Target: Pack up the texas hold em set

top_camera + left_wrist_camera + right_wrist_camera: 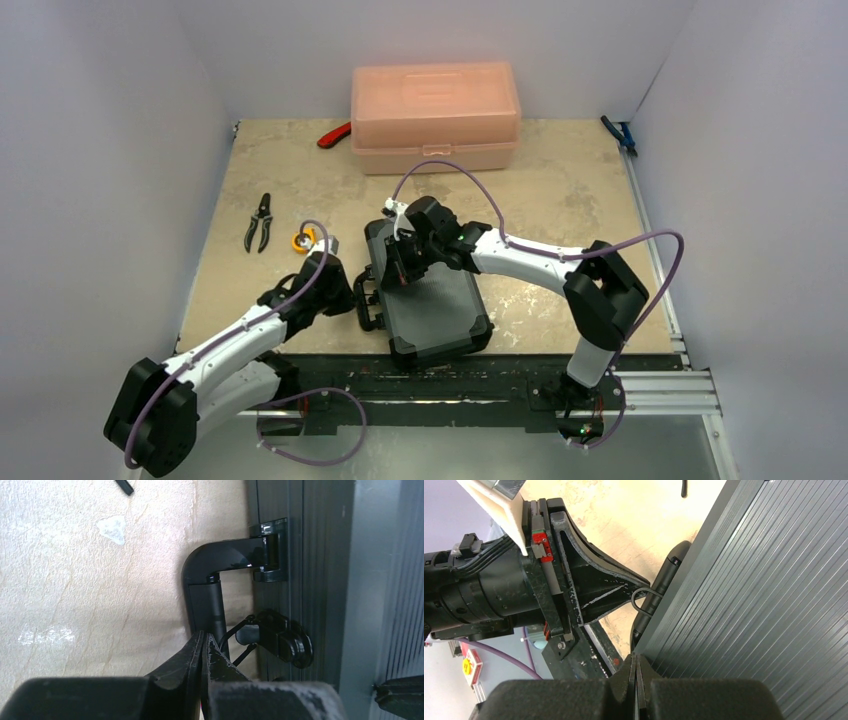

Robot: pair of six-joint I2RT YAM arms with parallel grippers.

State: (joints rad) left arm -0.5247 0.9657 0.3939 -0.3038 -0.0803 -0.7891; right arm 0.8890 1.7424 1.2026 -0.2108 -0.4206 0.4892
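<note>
Briefcase [440,310] lies closed and flat near the table's [560,200] front edge, its handle [220,560] just beside the left gripper [204,642], whose fingers are pressed together, while the right gripper [636,662], fingers likewise together, sits at the ribbed top's handle-side edge.
</note>
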